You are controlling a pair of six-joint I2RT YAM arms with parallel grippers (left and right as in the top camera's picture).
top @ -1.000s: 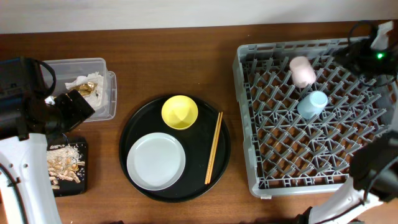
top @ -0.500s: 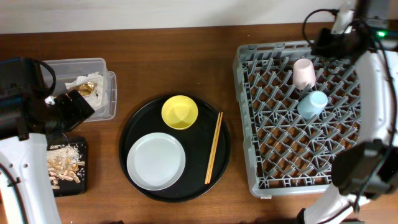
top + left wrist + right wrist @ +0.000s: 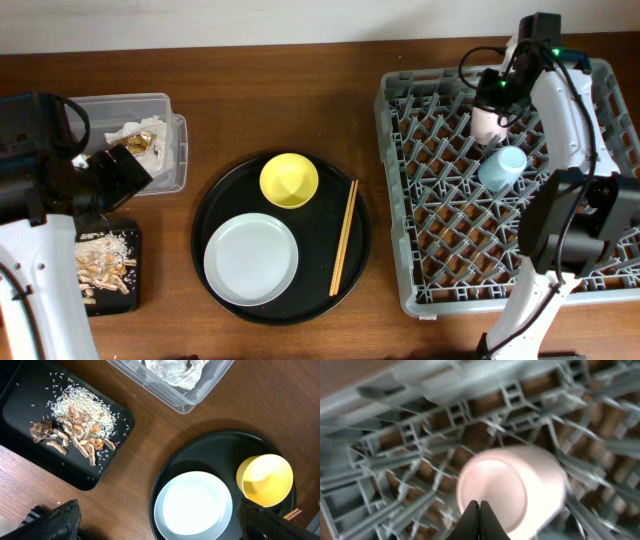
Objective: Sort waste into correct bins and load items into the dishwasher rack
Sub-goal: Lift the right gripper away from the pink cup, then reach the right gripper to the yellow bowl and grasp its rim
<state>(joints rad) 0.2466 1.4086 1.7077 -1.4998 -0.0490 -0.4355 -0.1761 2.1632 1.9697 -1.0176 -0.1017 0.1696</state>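
The pink cup [image 3: 487, 122] and the light blue cup [image 3: 502, 166] stand upside down in the grey dishwasher rack [image 3: 392, 190]. My right gripper [image 3: 497, 92] hovers over the pink cup [image 3: 510, 490] with its jaws shut [image 3: 479, 519] and nothing between them. The pale plate [image 3: 251, 259], yellow dish [image 3: 289, 180] and chopsticks [image 3: 344, 237] lie on the round black tray [image 3: 320, 285]. My left gripper [image 3: 160, 522] hangs open to the left of the plate [image 3: 194, 506]. Crumpled paper and foil [image 3: 135, 137] fill the clear tub [image 3: 165, 105]. Rice and scraps [image 3: 75, 420] lie on the shallow black tray [image 3: 20, 395].
The rack takes up the right side of the wooden table, its far edge close to the wall. The clear tub and the shallow black tray [image 3: 137, 290] sit at the left edge under my left arm. Bare wood lies between the round tray and the rack.
My right arm has swung in from the table's far right corner to above the pink cup, and its jaws have closed. The left arm and the dishes on the round tray have not moved.
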